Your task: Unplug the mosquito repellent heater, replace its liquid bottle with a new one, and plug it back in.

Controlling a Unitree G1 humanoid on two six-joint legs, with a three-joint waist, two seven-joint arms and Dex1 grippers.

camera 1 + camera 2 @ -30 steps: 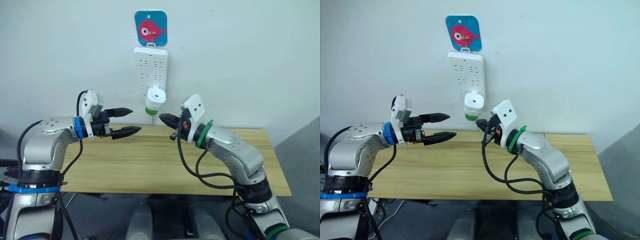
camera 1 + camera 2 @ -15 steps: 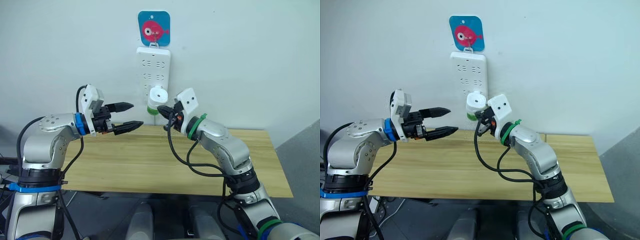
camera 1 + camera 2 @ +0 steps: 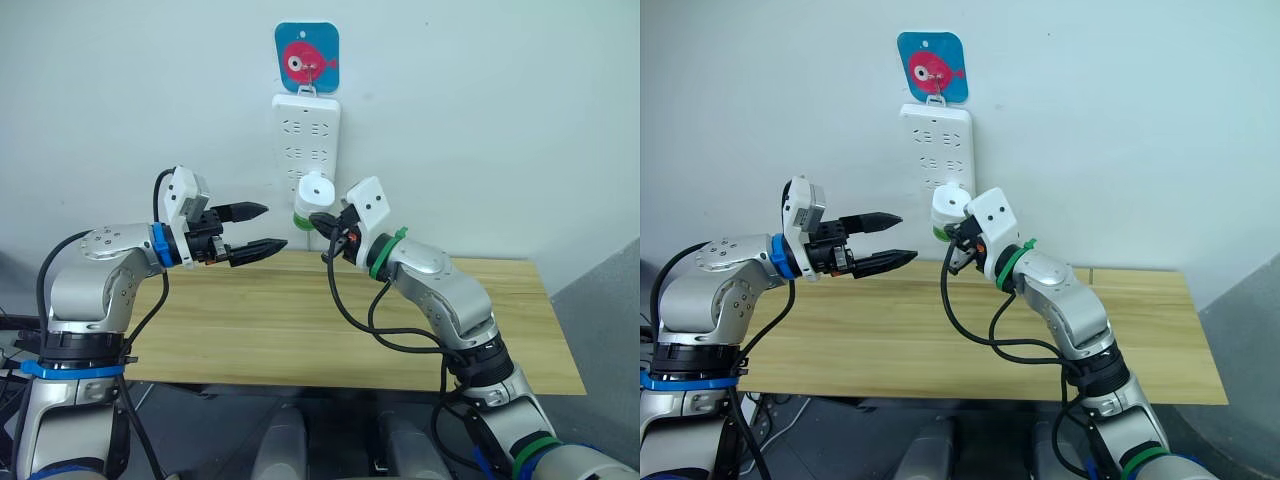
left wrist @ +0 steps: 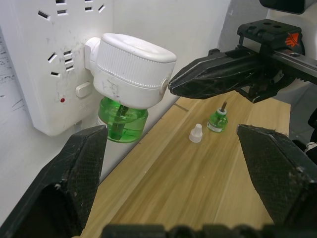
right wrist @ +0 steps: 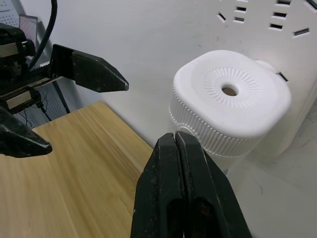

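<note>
On the wall above the desk's (image 3: 300, 330) far edge, the mosquito repellent heater (image 3: 313, 190) sits plugged into the power strip (image 3: 305, 140), vent up, green bottle (image 4: 122, 120) hanging below, long axis vertical. Our right gripper (image 3: 322, 220), fingers pressed together, noses at the heater's side and is nearer. Our left gripper (image 3: 262, 228) hovers well to its left, fingers apart. A spare bottle (image 4: 217, 119) and cap (image 4: 196, 133) stand near the desk's far edge

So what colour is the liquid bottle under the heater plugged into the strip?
Green, see-through; the bottle shows best in the left wrist view.
</note>
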